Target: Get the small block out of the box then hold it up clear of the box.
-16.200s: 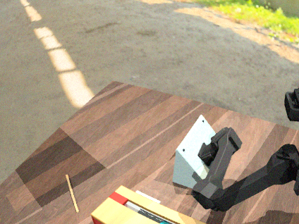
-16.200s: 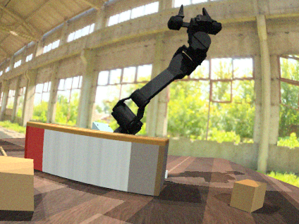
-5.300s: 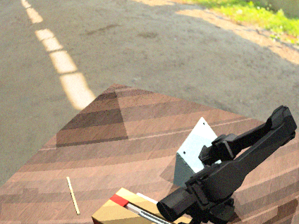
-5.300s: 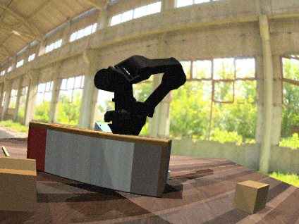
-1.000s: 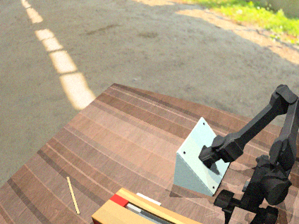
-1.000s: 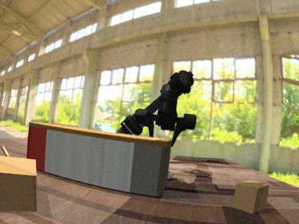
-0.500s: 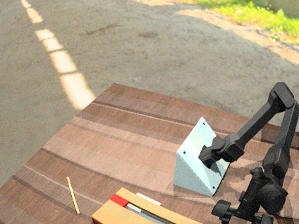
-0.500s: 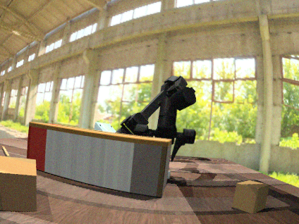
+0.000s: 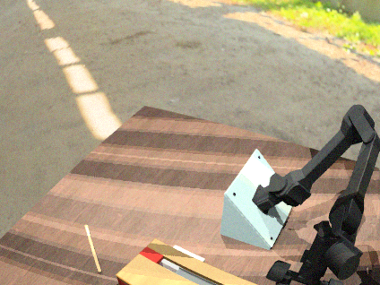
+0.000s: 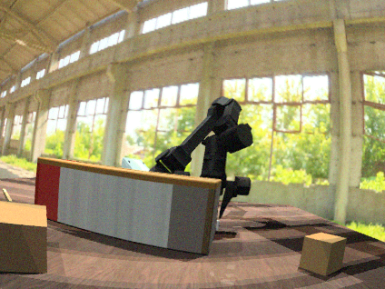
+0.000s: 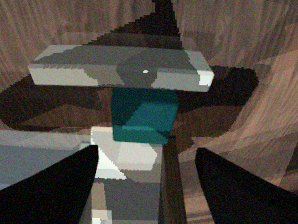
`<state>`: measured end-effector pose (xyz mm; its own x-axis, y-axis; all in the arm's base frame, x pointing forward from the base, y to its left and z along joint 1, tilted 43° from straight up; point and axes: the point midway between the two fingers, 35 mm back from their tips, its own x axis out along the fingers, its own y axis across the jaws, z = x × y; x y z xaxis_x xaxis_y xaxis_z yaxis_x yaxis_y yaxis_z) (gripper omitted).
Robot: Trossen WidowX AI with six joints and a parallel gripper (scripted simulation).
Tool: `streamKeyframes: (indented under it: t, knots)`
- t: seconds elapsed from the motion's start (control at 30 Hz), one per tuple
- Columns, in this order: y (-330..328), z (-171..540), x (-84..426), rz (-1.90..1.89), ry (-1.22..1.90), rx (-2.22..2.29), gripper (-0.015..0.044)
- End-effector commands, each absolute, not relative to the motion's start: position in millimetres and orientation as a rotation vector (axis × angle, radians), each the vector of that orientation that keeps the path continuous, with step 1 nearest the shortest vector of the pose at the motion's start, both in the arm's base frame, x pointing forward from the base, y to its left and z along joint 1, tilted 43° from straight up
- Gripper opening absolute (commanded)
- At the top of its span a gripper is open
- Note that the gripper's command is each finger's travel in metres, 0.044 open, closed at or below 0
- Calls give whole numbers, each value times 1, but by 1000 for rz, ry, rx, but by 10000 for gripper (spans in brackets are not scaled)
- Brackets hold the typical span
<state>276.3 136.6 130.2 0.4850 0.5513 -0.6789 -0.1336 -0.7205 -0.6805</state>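
The teal block (image 11: 144, 117) lies outside the box end in the wrist view, between a pale bar and the pale end piece of the box. I cannot tell whether it touches either. The block is not visible in the top and exterior views. The box (image 9: 134, 270) (image 10: 113, 204) has a red section at its left end in the exterior view; part of its grey panel (image 11: 37, 157) shows at lower left in the wrist view. My gripper (image 10: 222, 215) (image 11: 148, 153) is open and empty, pointing down beside the box's right end. In the wrist view the block is just beyond the fingertips, roughly centred between them.
The pale bar (image 11: 105, 75) stands across the far side of the block. A light blue wedge (image 9: 242, 220) stands by the arm's base. A tan cube (image 10: 321, 254) is at right and a larger tan block (image 10: 23, 241) at left. A thin stick (image 9: 93, 248) lies left of the box and a white strip (image 9: 188, 253) behind it.
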Motion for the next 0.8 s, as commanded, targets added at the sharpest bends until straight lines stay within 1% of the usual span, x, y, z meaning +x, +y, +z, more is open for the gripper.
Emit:
streamKeyframes:
  t: [0.0, 0.47, 0.7, 0.77]
  knots:
    - [142, 122, 276, 1276, -333, -2035, 285]
    - [155, 107, 275, 1274, -335, -2032, 285]
    - [155, 107, 275, 1274, -335, -2032, 101]
    - [155, 107, 275, 1274, -335, -2032, 88]
